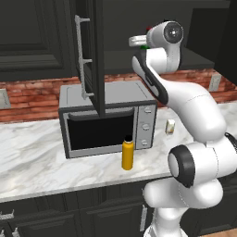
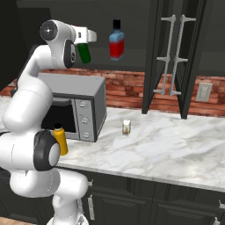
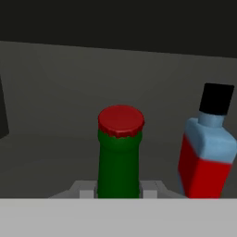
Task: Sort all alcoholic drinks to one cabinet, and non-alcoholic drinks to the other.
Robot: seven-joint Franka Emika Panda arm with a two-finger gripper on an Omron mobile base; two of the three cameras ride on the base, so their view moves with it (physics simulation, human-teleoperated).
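The gripper (image 3: 118, 190) is clamped on the green bottle (image 3: 119, 157), held up inside the open cabinet (image 2: 132, 26), with the blue-and-red bottle (image 3: 206, 155) just to the hand's right. I'd lower it straight, keeping clear of that neighbour, and release only once it stands settled.

In the cabinet, the slim bottle (image 3: 119, 157) stands left of the flat-sided bottle (image 3: 207, 148); microwave (image 2: 79, 110) below.

Green bottle (image 3: 118, 157) beside blue-red bottle (image 3: 207, 152) in cabinet; yellow-orange bottle (image 1: 127, 155), cream container (image 1: 170, 126) on counter
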